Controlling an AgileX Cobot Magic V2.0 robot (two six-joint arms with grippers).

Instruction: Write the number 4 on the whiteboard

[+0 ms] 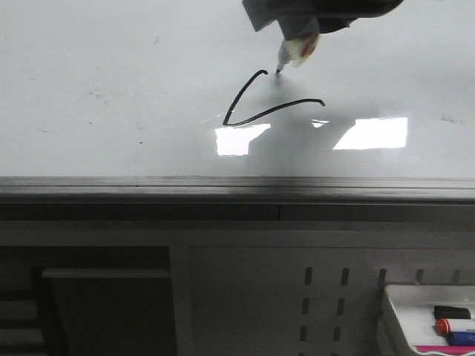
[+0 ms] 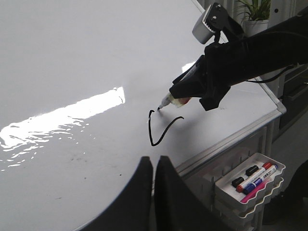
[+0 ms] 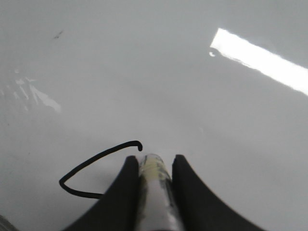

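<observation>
Two strokes of the number 4 (image 1: pixel 256 104) sit mid-whiteboard (image 1: pixel 111 59), stem missing; right fingers (image 3: pixel 154 168) clamp the marker (image 1: pixel 295 50) near the slant's top, left fingers (image 2: pixel 153 166) closed empty, so a misplaced stem start would probably spoil the digit.

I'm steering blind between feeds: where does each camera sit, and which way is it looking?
Front: ahead of the robot, over the whiteboard; right gripper holds the marker.
Left wrist: across the board at the right arm; left gripper shut.
Right wrist: down its own fingers along the marker.
All share the unfinished 4.
</observation>
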